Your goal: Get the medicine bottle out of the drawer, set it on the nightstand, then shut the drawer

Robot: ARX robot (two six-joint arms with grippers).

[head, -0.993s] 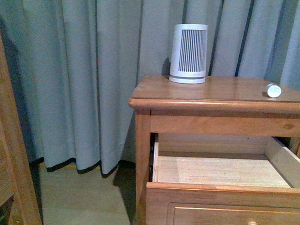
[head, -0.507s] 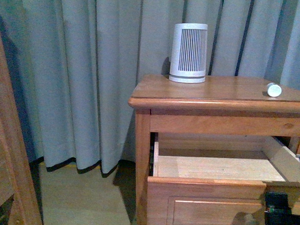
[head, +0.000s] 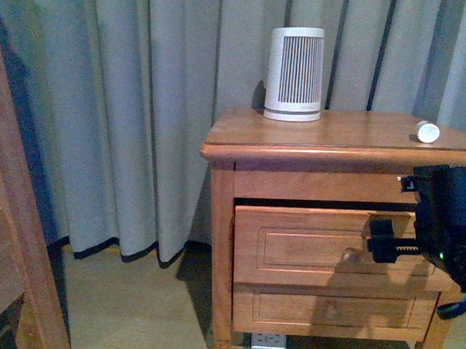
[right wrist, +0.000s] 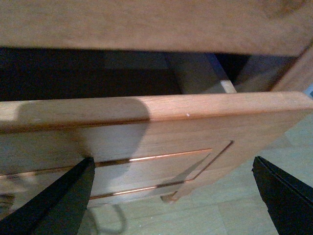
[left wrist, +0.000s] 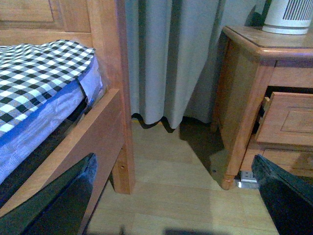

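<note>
Grey curtains [head: 143, 109] hang behind the nightstand [head: 327, 140], whose polished worktop carries a white ribbed canister [head: 295, 73] at the back and the medicine bottle [head: 427, 131] lying on its side near the right front edge. That part of the job looks done.

My right gripper [head: 381, 240] is at the front of the drawer [head: 315, 244], just beside the knob [head: 351, 257], its jaws spread wide and empty in the right wrist view. The drawer [right wrist: 146, 127] stands out a little from the cabinet, with a dark gap above its top edge, so I judge it is not quite shut.

My left gripper [left wrist: 176, 196] hangs low over the floor between the bed frame [left wrist: 117, 88] and the nightstand [left wrist: 249, 73], jaws also apart, holding nothing.

The risks I see: a hard final push could jolt the cabinet, and the bottle, round and on its side close to the edge, might roll off. Pushing off-centre, to the right of the knob, could skew the drawer on its runners and jam it. A fingertip might also slide off the smooth panel.
</note>
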